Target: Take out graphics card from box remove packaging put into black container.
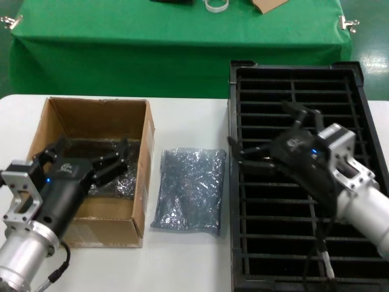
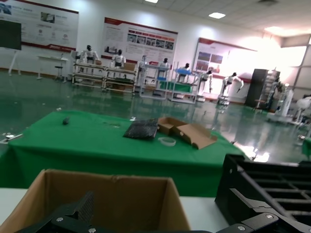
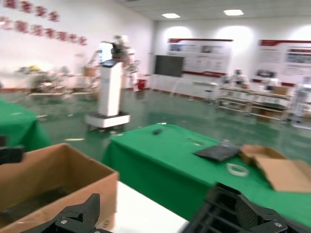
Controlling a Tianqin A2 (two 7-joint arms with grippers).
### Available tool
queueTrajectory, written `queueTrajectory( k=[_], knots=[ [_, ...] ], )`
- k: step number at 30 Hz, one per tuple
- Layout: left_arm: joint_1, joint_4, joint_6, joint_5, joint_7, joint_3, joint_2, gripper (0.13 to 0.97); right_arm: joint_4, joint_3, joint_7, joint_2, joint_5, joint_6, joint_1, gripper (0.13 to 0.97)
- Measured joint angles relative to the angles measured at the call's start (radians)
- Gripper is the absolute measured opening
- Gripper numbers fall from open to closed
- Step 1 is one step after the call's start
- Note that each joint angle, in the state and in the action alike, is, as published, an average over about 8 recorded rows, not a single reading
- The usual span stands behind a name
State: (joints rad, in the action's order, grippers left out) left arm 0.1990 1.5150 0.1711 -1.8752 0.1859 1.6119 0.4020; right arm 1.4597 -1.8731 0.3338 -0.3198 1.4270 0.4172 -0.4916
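Note:
The brown cardboard box (image 1: 137, 201) stands open at the left of the white table. My left gripper (image 1: 93, 148) hovers over it, open, above a dark shiny bag (image 1: 121, 180) on the box floor. In the left wrist view a finger (image 2: 83, 209) shows before the box's far wall (image 2: 112, 199). A crinkly grey-silver packaging bag (image 1: 188, 190) lies flat between the box and the black container (image 1: 358, 121). My right gripper (image 1: 262, 129) hovers open over the container's ribbed slots, holding nothing. The graphics card is hidden.
Behind the white table (image 1: 188, 261) stands a green-clothed table (image 1: 176, 42) carrying a tape roll (image 1: 217, 5) and a cardboard piece (image 1: 267, 5). The black container stands on the table's right side. Cables (image 1: 322, 255) hang under my right wrist.

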Motion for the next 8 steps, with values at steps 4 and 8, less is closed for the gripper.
queueTrajectory(
  k=[4,8],
  knots=[
    [-0.034,0.015,-0.029,0.013,-0.032,-0.002,-0.018,0.966,0.024,0.047,-0.057,0.003,0.064,-0.072,0.085,0.966],
    [-0.056,0.024,-0.048,0.021,-0.052,-0.003,-0.029,0.966,0.039,0.077,-0.094,0.006,0.105,-0.117,0.138,0.966]
  ],
)
